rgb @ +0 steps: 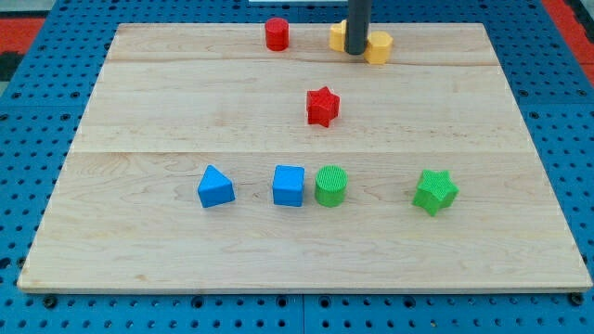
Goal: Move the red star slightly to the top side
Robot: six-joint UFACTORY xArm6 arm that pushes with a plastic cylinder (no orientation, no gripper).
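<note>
- My tip [357, 54] stands near the view's top edge of the wooden board [167, 102], among the yellow blocks [378, 46], which sit at both its sides and partly behind the rod; there are no jaws on this rod, so it holds nothing; whether it touches the yellow pieces I cannot tell
- The red star [322, 106] lies below my tip and a little toward the view's left, apart from it, with bare wood all round
- To do the step well, I judge my tip must circle to the star's lower side, then press upward through its middle, briefly; off-centre contact would likely spin or skew it
- The red cylinder [277, 34] sits left of my tip, level with it; overshoot could crowd the star toward it or the yellows
- Far below my tip: blue triangle block [215, 186], blue cube [289, 185], green cylinder [330, 186], green star [434, 191]; none blocks the path
</note>
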